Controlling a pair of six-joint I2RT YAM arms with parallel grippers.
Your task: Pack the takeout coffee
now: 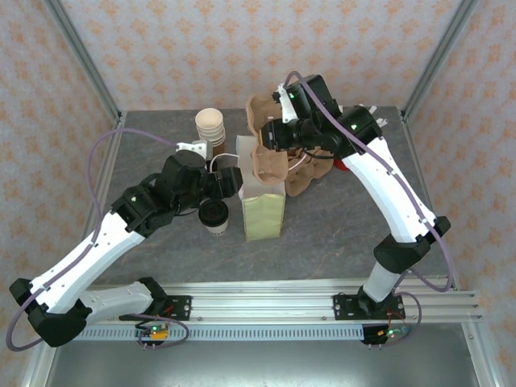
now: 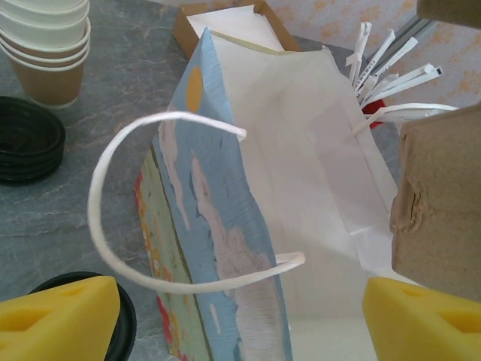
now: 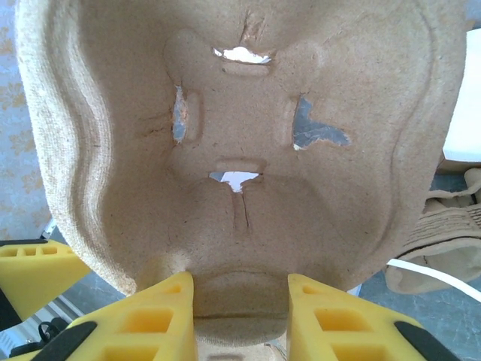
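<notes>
The takeout coffee (image 1: 214,216), a cream cup with a black lid, stands on the table just left of the upright paper bag (image 1: 264,208). Its lid (image 2: 126,331) peeks out beside my left finger. My left gripper (image 1: 229,182) hangs open over the bag's left wall (image 2: 225,248), its yellow fingers (image 2: 60,316) wide apart on either side of the wall and the white handle (image 2: 105,233), gripping nothing. My right gripper (image 1: 278,133) is shut on a brown pulp cup carrier (image 3: 240,150), held tilted above the bag's far side (image 1: 266,149).
A stack of lidless cups (image 1: 211,127) and loose black lids (image 2: 26,139) sit at the back left. More pulp carriers (image 1: 305,176) lie right of the bag. White stirrers (image 2: 391,71) and a napkin box (image 2: 225,22) stand behind it.
</notes>
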